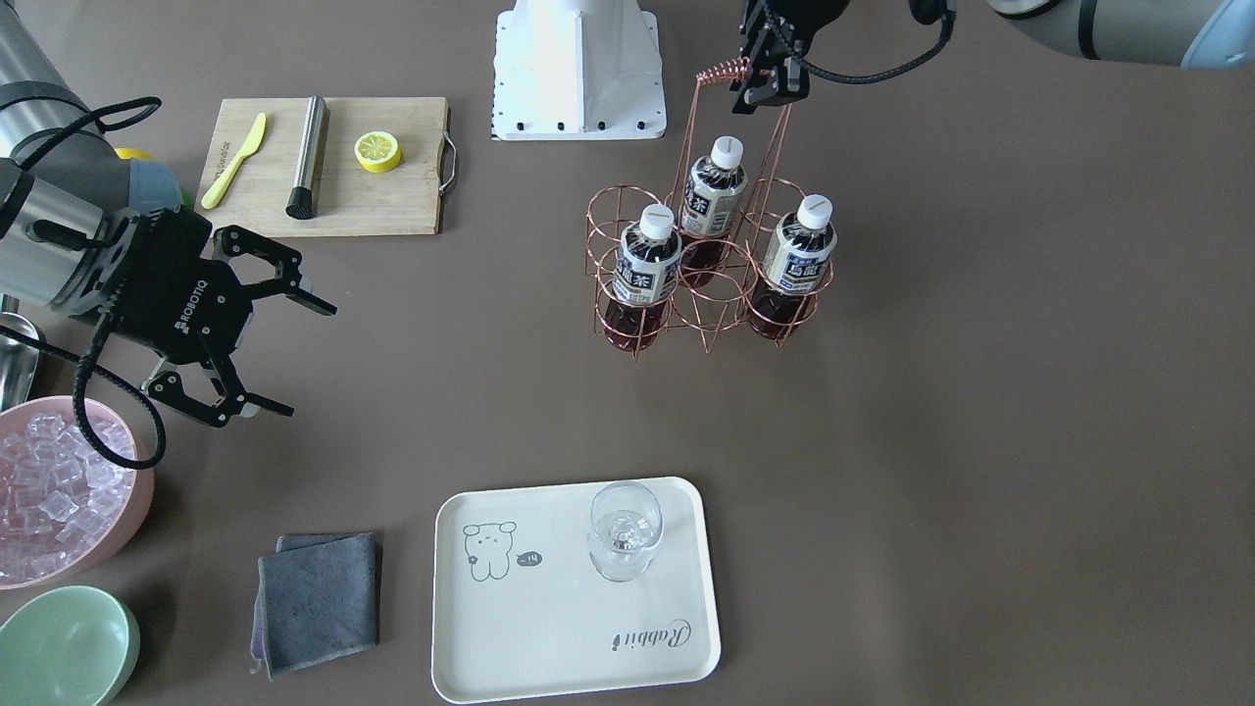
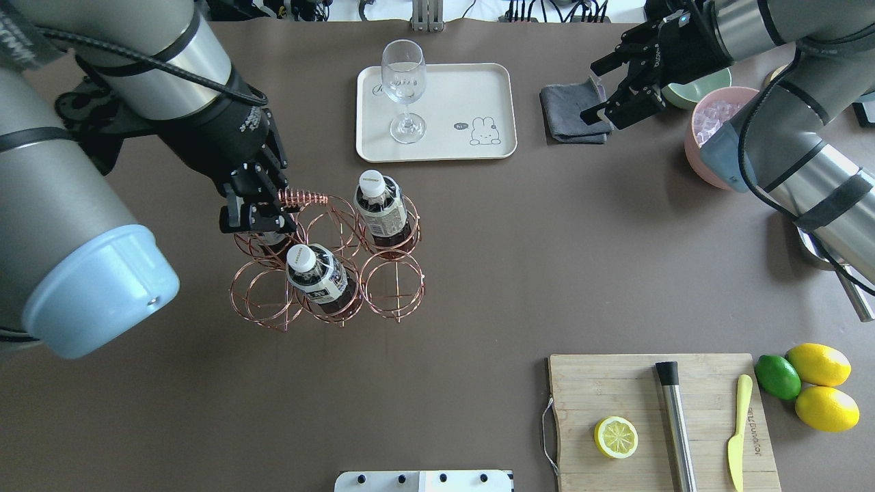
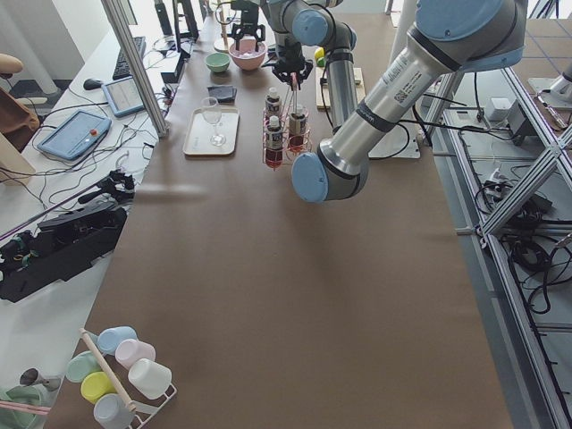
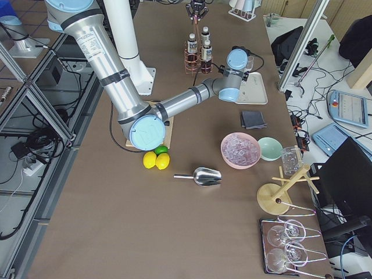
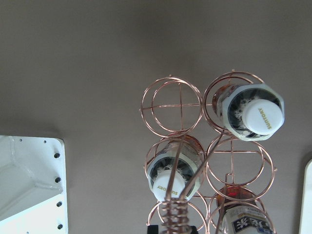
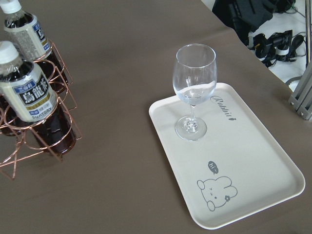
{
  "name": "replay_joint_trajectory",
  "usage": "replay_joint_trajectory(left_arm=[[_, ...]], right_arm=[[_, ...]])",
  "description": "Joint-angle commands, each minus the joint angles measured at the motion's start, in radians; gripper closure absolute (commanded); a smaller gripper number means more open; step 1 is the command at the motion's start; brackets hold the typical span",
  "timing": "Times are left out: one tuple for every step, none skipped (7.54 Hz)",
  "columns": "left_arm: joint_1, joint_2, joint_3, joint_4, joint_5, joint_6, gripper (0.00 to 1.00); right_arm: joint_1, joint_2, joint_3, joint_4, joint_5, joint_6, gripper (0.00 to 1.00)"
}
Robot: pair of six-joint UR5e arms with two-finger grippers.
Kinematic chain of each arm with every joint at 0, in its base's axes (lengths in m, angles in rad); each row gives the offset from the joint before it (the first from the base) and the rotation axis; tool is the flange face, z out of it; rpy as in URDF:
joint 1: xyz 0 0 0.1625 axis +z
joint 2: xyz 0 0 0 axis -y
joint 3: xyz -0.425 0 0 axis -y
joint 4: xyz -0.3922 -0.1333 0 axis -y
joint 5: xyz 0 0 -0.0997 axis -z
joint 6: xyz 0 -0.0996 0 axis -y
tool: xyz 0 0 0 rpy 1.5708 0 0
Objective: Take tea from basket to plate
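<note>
Camera across the table: you see the copper wire basket of six round cells held in the air above the brown table, with three small white-capped plastic bottles of dark tea upright in its cells. The left gripper is closed on the coiled handle above them.
Overhead camera: your right gripper hangs with fingers spread and empty over the edge of the grey folded cloth, near the pink bowl of ice cubes. The cream rectangular tray with its bear drawing lies well apart from the basket and carries a clear stemmed glass.
Left wrist camera: you look straight down on the ring cells, two white caps and the coil at the bottom edge.
Right wrist camera: the glass stands upright on the tray near the "Rabbit" script; the basket sits at the left edge with two bottles showing.
Side cameras: basket and bottles are too small for you to judge any grip.
</note>
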Motion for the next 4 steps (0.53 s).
replay_joint_trajectory(left_arm=[[0.022, -0.133, 0.190, -0.002, 0.001, -0.001, 1.00], [0.022, -0.147, 0.202, -0.004, 0.003, -0.001, 1.00], [0.031, -0.170, 0.239, -0.004, 0.004, -0.001, 1.00], [0.061, -0.187, 0.271, -0.010, 0.007, -0.001, 1.00]], right_arm=[[-0.060, 0.004, -0.111, 0.340, -0.145, 0.007, 0.00], [-0.093, 0.005, -0.098, 0.387, -0.198, 0.063, 0.00], [-0.104, 0.021, -0.075, 0.459, -0.202, 0.118, 0.00], [-0.104, 0.024, -0.066, 0.506, -0.225, 0.070, 0.00]])
